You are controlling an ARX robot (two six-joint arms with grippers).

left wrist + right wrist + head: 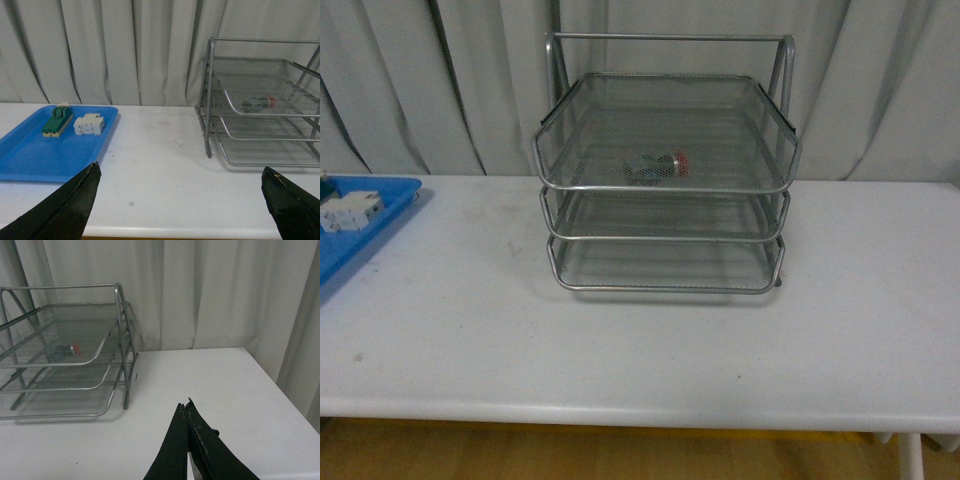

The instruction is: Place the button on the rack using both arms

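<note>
The button lay on its side in the middle tier of the rack, red cap pointing toward the robot's right, dark base toward its left, resting on the mesh well back from the tray's front edge. By that showing the placing looked done; nothing of the job seemed left but for the arms to stay clear.

Neither arm appeared in the front view. In the left wrist view the left pincer stood released, its two black fingers spread wide with nothing between them, well apart from the rack. In the right wrist view the right pincer was clenched on nothing, its dark tips pressed together above the bare counter, also well away from the rack.

The rack was silver wire mesh on a tubular frame, three shallow trays with rounded corners stacked one above another, the mesh fine enough to blur the button seen through it. The counter was matt white and smooth, faintly scuffed. At its left end sat a flat blue plastic tray carrying a green-and-cream switch block and, just beside it, a white boxy breaker. Pale pleated curtains hung behind.
</note>
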